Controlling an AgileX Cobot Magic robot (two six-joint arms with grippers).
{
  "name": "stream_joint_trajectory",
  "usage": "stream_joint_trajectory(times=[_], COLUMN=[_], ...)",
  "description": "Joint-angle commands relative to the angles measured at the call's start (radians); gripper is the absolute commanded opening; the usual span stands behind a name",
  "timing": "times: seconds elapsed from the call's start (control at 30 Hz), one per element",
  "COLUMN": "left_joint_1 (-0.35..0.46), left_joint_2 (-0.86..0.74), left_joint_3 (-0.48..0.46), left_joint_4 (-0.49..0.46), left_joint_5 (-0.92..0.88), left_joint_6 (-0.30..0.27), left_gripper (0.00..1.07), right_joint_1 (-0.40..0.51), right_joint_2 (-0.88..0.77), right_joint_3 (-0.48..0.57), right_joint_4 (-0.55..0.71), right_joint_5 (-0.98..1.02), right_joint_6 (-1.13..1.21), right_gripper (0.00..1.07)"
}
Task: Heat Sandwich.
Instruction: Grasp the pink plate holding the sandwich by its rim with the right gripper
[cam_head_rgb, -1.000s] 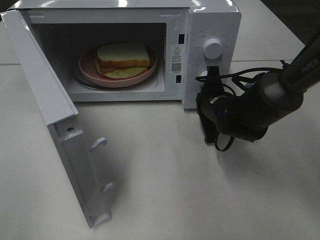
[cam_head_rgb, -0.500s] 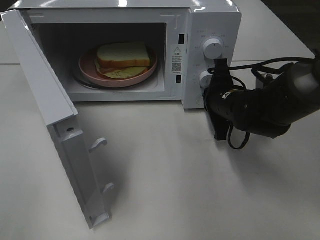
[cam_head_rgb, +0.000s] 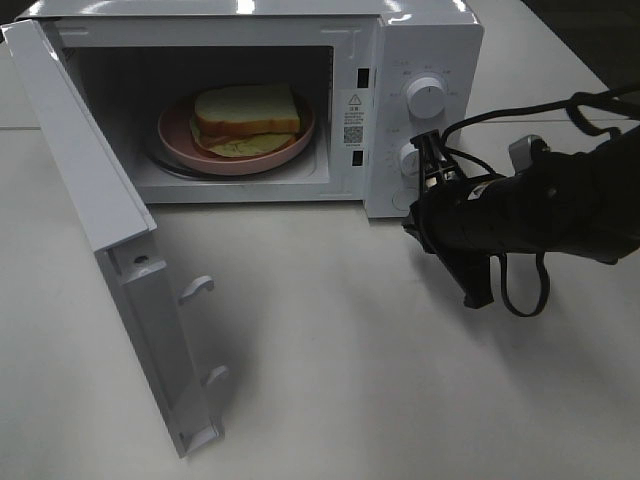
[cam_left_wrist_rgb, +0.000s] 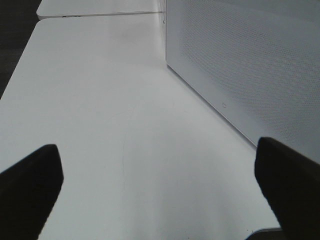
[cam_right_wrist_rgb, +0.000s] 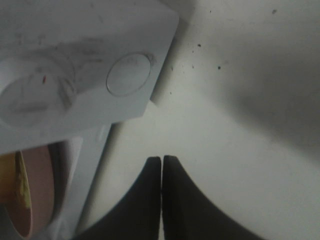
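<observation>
Seen from the high camera, the microwave door (cam_head_rgb: 100, 230) stands swung wide open at 9 o'clock. Behind it, at about 11 o'clock, the sandwich (cam_head_rgb: 247, 112) lies on a pink plate (cam_head_rgb: 175, 135) inside the microwave (cam_head_rgb: 420, 40). The loading part looks done. What seems left is to shut the door and turn a knob to start the heating. The upper knob (cam_head_rgb: 427, 98) and lower knob (cam_head_rgb: 410, 158) sit on the front panel at 1 o'clock. At 3 o'clock the right gripper (cam_head_rgb: 478, 295) hangs just above the table (cam_head_rgb: 330, 390), near the lower knob but apart from it. Its fingers are pressed together with nothing between them, which its wrist view confirms (cam_right_wrist_rgb: 161, 200). The left gripper (cam_left_wrist_rgb: 160, 190) does not appear in the high view at all. Its own camera shows the fingers spread wide over bare table, holding nothing, beside a white dotted panel (cam_left_wrist_rgb: 250, 65) that may be the door's outer face, though I cannot be sure. The knob markings are too small to read, the right gripper hides part of the lower knob, and the right arm is cut off at the picture's edge. The right wrist view is blurred, showing only a sliver of plate and yellow filling.
</observation>
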Motion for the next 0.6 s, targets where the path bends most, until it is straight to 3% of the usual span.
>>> stream_joint_trajectory(times=[0.03,0.6], left_joint_1=[0.001,0.001], left_joint_2=[-0.025,-0.025], left_joint_3=[0.001,0.001], left_joint_4=[-0.004,-0.004], left_joint_5=[-0.007,-0.007], left_joint_6=[-0.004,-0.004], left_gripper=[1.03,1.03], right_joint_1=[-0.004,-0.007], right_joint_2=[-0.045,-0.207], right_joint_3=[0.002,-0.031], right_joint_4=[-0.038,-0.126], right_joint_5=[0.086,0.589], right_joint_6=[-0.096,-0.639], right_gripper=[0.05,0.08])
